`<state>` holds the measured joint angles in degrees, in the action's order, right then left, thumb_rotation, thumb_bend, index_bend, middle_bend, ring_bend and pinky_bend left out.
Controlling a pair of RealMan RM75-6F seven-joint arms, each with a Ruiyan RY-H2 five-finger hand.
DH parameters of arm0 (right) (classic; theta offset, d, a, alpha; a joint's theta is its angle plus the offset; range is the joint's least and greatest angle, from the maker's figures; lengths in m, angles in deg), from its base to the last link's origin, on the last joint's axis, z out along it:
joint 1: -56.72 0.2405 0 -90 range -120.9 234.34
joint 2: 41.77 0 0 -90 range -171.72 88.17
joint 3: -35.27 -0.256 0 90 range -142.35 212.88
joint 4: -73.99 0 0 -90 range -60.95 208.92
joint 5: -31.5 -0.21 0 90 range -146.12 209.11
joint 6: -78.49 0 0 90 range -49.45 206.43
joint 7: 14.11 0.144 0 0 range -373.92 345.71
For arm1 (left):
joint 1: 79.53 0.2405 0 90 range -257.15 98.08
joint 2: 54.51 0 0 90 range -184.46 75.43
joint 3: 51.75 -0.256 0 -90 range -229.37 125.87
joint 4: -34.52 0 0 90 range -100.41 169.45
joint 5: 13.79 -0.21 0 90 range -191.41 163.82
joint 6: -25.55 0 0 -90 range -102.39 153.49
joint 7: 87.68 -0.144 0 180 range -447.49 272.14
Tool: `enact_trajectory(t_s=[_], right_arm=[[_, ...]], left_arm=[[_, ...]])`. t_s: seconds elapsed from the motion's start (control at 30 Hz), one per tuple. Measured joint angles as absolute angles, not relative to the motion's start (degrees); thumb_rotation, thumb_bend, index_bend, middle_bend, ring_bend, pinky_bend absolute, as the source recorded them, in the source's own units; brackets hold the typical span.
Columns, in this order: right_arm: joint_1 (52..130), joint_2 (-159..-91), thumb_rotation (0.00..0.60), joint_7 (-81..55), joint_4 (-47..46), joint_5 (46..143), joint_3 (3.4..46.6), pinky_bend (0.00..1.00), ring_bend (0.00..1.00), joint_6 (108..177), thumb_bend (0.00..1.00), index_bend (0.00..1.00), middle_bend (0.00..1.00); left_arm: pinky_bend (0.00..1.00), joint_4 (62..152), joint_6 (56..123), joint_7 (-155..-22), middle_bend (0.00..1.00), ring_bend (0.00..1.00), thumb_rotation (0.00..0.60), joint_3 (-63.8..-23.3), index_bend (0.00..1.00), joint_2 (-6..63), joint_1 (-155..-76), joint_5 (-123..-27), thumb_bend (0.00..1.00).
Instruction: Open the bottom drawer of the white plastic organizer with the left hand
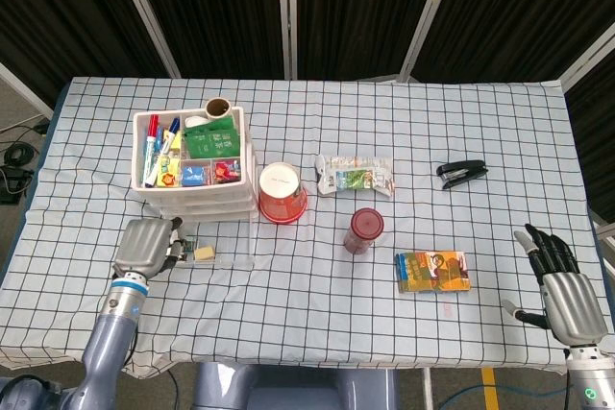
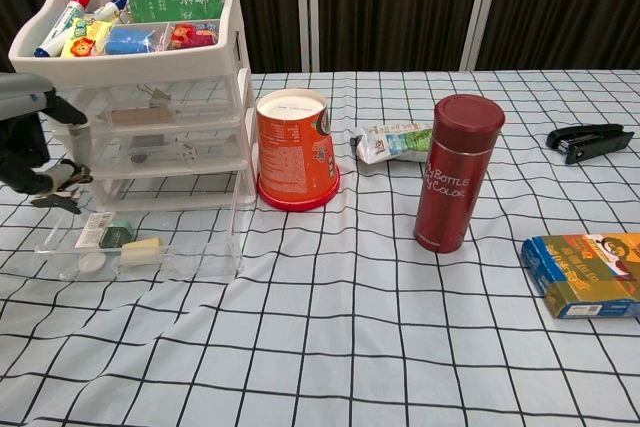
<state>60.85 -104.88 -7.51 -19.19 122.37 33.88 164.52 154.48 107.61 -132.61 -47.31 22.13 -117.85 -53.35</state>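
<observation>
White plastic organizer [image 2: 140, 87] sits at the table's far left, top tray packed with markers and packets. Bottom drawer [image 2: 150, 247] is pulled well out toward the robot, resting on the checked tablecloth [image 1: 384, 304], small bits inside.

Left hand [image 1: 144, 245] is just left of the drawer, not touching it, holding nothing; fingers look loosely curled, but I can't tell if they're clenched. Right hand [image 1: 560, 283] is at the table's near right corner, fingers spread, empty.

Handling guess: the drawer is thin clear plastic, light, a bit flexy and slick. Best hold is the front lip at mid-width, so it doesn't skew.

The cloth wrinkles, so it could snag. Black curtain panels behind.
</observation>
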Motion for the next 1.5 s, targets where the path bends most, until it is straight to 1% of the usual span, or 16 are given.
enact_trajectory(t_s=[0.17, 0.37, 0.57, 0.73, 0.77, 0.83, 0.93, 0.97, 1.03, 1.2, 1.37, 1.47, 1.5], right_arm=[[61.0, -105.32, 0.6, -8.38, -19.1, 122.14, 33.91, 0.0, 0.0, 164.02, 0.03, 0.0, 0.0], [61.1, -105.5, 0.6, -8.71, -19.08, 121.92, 33.85, 0.0, 0.0, 163.8, 0.03, 0.0, 0.0], [61.08, -105.58, 0.6, -8.9, -19.1, 121.75, 33.84, 0.0, 0.0, 163.72, 0.03, 0.0, 0.0], [61.13, -105.5, 0.6, -8.59, -19.06, 121.59, 33.7, 0.0, 0.0, 163.7, 0.03, 0.0, 0.0], [61.12, -105.48, 0.6, -8.56, -19.05, 121.59, 33.7, 0.0, 0.0, 163.72, 0.03, 0.0, 0.0], [61.09, -105.44, 0.6, -8.51, -19.05, 121.62, 33.7, 0.0, 0.0, 163.8, 0.03, 0.0, 0.0], [61.05, -105.46, 0.6, -8.55, -19.04, 121.71, 33.71, 0.0, 0.0, 163.92, 0.03, 0.0, 0.0], [61.05, -105.48, 0.6, -8.59, -19.03, 121.71, 33.71, 0.0, 0.0, 163.92, 0.03, 0.0, 0.0], [61.05, -105.51, 0.6, -8.68, -19.03, 121.73, 33.74, 0.0, 0.0, 163.9, 0.03, 0.0, 0.0], [61.04, -105.69, 0.6, -8.98, -18.99, 121.83, 33.77, 0.0, 0.0, 163.94, 0.03, 0.0, 0.0], [61.11, -105.96, 0.6, -9.56, -18.9, 121.81, 33.78, 0.0, 0.0, 163.8, 0.03, 0.0, 0.0], [61.14, -106.35, 0.6, -10.35, -18.77, 121.83, 33.81, 0.0, 0.0, 163.73, 0.03, 0.0, 0.0], [61.15, -106.46, 0.6, -10.53, -18.73, 121.83, 33.82, 0.0, 0.0, 163.71, 0.03, 0.0, 0.0]], left_arm=[[0.9, 152.1, 104.15, -126.33, 1.0, 1.0, 0.6, -49.17, 0.58, 18.15, -115.08, -55.15, 0.57], [0.9, 145.72, 99.81, -120.75, 1.0, 1.0, 0.6, -50.24, 0.58, 16.43, -112.82, -56.25, 0.57], [0.9, 138.61, 95.9, -117.91, 1.0, 1.0, 0.6, -50.58, 0.58, 17.66, -112.02, -56.6, 0.57], [0.9, 133.35, 94.27, -117.87, 1.0, 1.0, 0.6, -50.22, 0.51, 20.47, -112.01, -55.99, 0.55], [0.89, 132.23, 94.26, -118.03, 1.0, 1.0, 0.6, -50.04, 0.48, 21.17, -111.99, -55.83, 0.52], [0.89, 130.73, 94.15, -118.13, 1.0, 1.0, 0.6, -49.68, 0.44, 22.12, -111.91, -55.48, 0.42], [0.88, 129.3, 93.49, -117.59, 1.0, 0.99, 0.6, -49.04, 0.4, 22.9, -111.63, -55.04, 0.3], [0.87, 129.06, 93.22, -117.08, 1.0, 0.98, 0.6, -48.85, 0.39, 22.95, -111.48, -55.05, 0.28], [0.83, 128.84, 92.91, -116.12, 1.0, 0.96, 0.6, -48.62, 0.36, 22.93, -111.18, -55.33, 0.24], [0.76, 129.21, 93.1, -112.32, 1.0, 0.91, 0.6, -48.16, 0.35, 22.07, -109.75, -58.21, 0.22], [0.66, 130.24, 96.55, -107.64, 0.99, 0.87, 0.6, -48.76, 0.35, 20.8, -106.81, -65.96, 0.19], [0.54, 130.5, 101.76, -104.16, 0.87, 0.75, 0.6, -49.88, 0.35, 20.59, -103.99, -73.3, 0.19], [0.49, 130.48, 103.48, -102.99, 0.79, 0.69, 0.6, -50.27, 0.33, 20.58, -103.06, -75.71, 0.18]])
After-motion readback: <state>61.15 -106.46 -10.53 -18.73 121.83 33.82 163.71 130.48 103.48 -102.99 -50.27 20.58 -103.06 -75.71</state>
